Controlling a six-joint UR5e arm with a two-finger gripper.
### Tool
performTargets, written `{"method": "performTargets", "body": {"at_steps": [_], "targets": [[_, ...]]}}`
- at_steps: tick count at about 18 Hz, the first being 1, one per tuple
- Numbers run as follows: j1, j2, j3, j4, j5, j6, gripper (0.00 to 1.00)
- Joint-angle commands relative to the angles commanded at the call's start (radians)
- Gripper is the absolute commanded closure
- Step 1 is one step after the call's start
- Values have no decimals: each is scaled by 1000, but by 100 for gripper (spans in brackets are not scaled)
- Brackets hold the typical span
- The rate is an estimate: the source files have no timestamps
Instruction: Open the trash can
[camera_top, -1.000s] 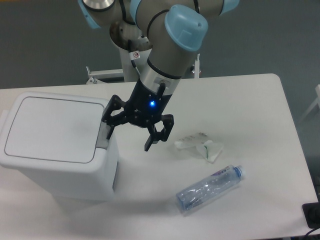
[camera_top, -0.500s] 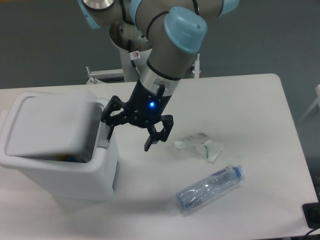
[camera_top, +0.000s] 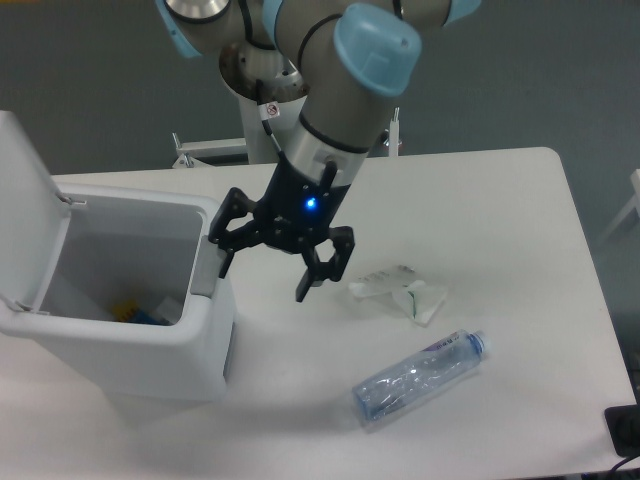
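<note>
The white trash can stands at the left of the table with its lid swung up and standing at the far left side. Inside, some yellow and blue items lie at the bottom. My black gripper is open, hanging just right of the can's rim. One fingertip sits over the grey push-button tab at the can's right edge; the other fingertip hangs above the table. Nothing is held between the fingers.
A crumpled white wrapper lies right of the gripper. A clear plastic bottle with a blue cap lies on its side nearer the front. A dark object pokes in at the bottom right corner.
The trash can lid has swung from flat shut, through half raised, to fully upright at the left. The gripper has barely moved and is still just over the tab.
</note>
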Motion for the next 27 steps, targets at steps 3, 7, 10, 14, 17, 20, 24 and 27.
{"method": "performTargets", "body": {"at_steps": [3,7,10,14,17,20,24,27], "targets": [[77,-32,37,23,24,67,0],[121,-51,58,22,93,230,0],[158,-103,83,17,208,395,0],[255,-140,79,6,264,531,0],[276,-156,85,2,290,589,0],[276,-170,83,-2,365,644,0],[276,-180,82,2,385,652,0],[275,-195,86,-11,458,800,0]]}}
